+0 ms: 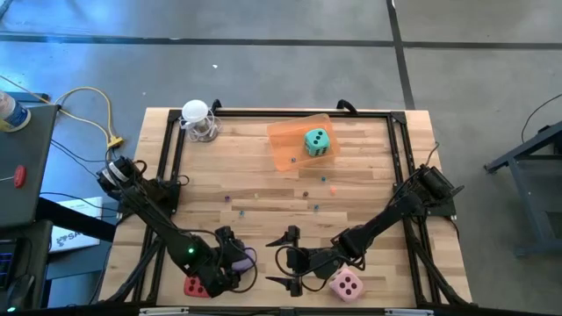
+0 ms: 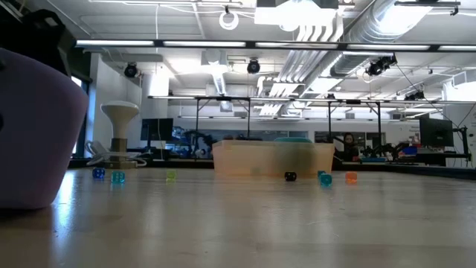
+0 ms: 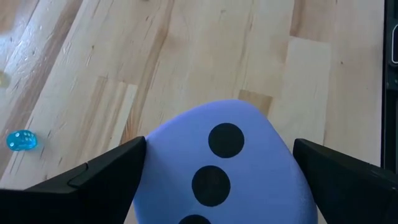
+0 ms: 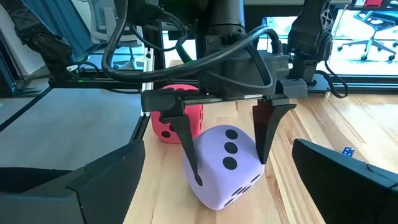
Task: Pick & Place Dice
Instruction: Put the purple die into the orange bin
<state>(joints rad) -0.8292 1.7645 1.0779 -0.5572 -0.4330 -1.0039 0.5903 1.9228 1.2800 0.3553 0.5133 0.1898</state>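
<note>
- Risk: left gripper (image 4: 227,140) straddles the purple die (image 4: 225,165) with fingers wide, not clamped; the die looks tilted on an edge, so an off-centre close could roll it or squeeze it out.
- Risk: red die (image 4: 177,121) sits just left of the purple one; a nudge could knock it.
- Left arm reaches low over the near bench (image 1: 263,189) edge, gripper pointing down.
- Right gripper (image 1: 285,259) wide and empty, just beside the pink die (image 1: 346,283), facing the left one.
- Teal die (image 1: 317,142) sits in the orange tray (image 1: 285,145) at the far side.
</note>
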